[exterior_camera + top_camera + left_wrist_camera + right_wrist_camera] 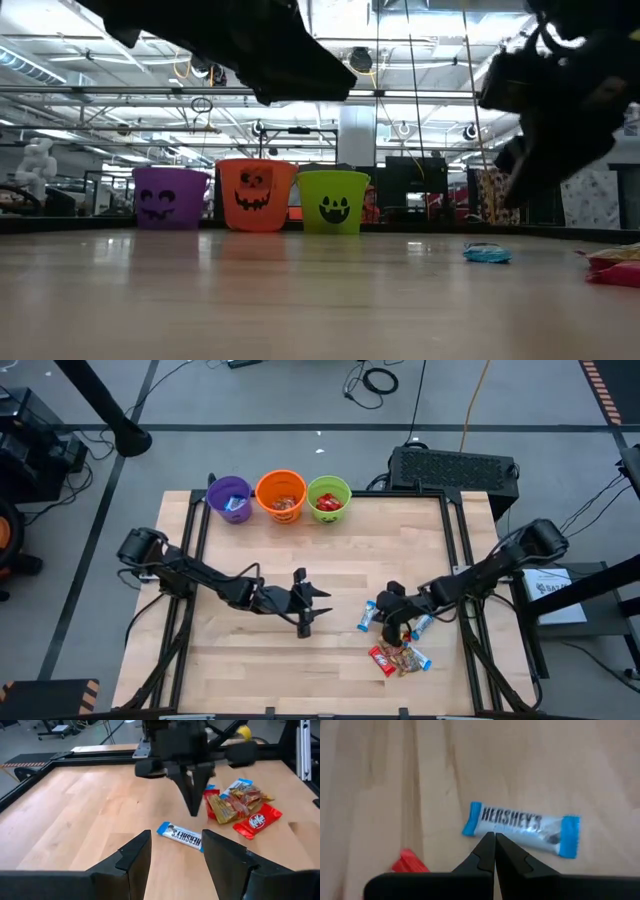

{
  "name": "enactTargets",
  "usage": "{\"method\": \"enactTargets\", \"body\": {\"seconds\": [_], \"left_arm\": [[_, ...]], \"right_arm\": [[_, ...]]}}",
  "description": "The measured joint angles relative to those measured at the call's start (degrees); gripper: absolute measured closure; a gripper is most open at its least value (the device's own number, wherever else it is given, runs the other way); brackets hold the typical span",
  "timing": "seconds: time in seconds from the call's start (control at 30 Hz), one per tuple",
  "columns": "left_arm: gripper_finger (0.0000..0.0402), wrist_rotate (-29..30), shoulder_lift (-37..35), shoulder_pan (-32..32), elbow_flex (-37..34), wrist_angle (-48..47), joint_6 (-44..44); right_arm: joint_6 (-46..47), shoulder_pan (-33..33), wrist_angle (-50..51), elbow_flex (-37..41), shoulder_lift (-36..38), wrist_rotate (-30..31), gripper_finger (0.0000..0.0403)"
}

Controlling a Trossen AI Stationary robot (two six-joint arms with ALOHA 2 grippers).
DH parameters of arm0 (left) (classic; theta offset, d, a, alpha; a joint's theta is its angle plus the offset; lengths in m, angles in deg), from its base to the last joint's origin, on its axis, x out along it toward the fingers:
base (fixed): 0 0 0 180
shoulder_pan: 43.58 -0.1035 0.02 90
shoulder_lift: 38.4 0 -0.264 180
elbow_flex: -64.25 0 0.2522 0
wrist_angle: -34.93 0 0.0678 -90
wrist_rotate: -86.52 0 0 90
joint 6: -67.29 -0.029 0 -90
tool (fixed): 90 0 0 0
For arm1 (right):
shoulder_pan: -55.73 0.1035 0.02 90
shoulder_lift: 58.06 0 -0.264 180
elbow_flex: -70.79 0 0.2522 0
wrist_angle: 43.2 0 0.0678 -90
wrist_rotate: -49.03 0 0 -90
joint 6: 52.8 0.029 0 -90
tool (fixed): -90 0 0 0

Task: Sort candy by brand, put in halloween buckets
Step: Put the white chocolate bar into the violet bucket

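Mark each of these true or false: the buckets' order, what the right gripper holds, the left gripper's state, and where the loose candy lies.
1. The orange bucket stands between the purple bucket and the green bucket. True.
2. The right gripper holds the Hershey's bar. False: its fingers are shut with nothing between them, and the bar lies on the table.
3. The left gripper is open and empty. True.
4. The loose candy pile lies beside the buckets. False: it lies at the opposite side of the table, near the right gripper.
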Motion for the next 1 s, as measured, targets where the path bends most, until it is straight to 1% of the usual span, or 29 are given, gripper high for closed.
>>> {"method": "enactTargets", "body": {"seconds": [0.1,0.2,0.27,0.37,0.43,0.57,0.7,0.8,0.93,1.0], "left_arm": [[0.0219,0.0,0.57,-0.15,0.0,-0.05,0.07],[0.0219,-0.01,1.01,-0.42,0.0,0.02,0.31],[0.0219,0.0,1.02,-0.58,0.0,-0.01,0.31],[0.0219,0.0,1.02,-0.96,0.0,0.22,0.31],[0.0219,0.0,1.02,-1.22,0.0,0.45,0.31],[0.0219,0.02,1.02,-1.36,0.0,1.46,0.3],[0.0219,0.02,1.02,-1.51,0.0,1.37,0.31],[0.0219,0.02,1.75,-1.62,0.02,1.7,0.28],[0.0219,-0.02,4.58,-1.95,0.02,2.0,0.26],[0.0219,-1.36,6.63,-2.39,0.02,2.48,0.26]], "right_arm": [[-0.09,0.32,-0.16,0.04,-3.16,-0.74,0.0399],[-0.59,0.24,-2.65,0.04,-6.3,-3.19,0.0399],[-1.68,0.2,-5.56,0.07,-8.36,-4.52,0.0399],[-3.3,0.03,-11.1,0.04,-11.1,-4.67,0.0399],[-3.84,-0.59,-15.86,0.02,-13.38,-4.0,0.0399],[-2.93,-2.52,-23.33,-0.04,-16.28,1.91,0.0399],[-2.81,-3.85,-25.37,0.04,-15.28,2.53,0.0399],[-3.68,-3.96,-22.58,-0.05,-10.54,0.08,0.0399],[-2.21,-2.71,-7.71,-0.02,-2.9,-1.14,0.0399],[-1.74,-0.96,-0.35,-0.02,0.03,-1.25,0.0399]]}}
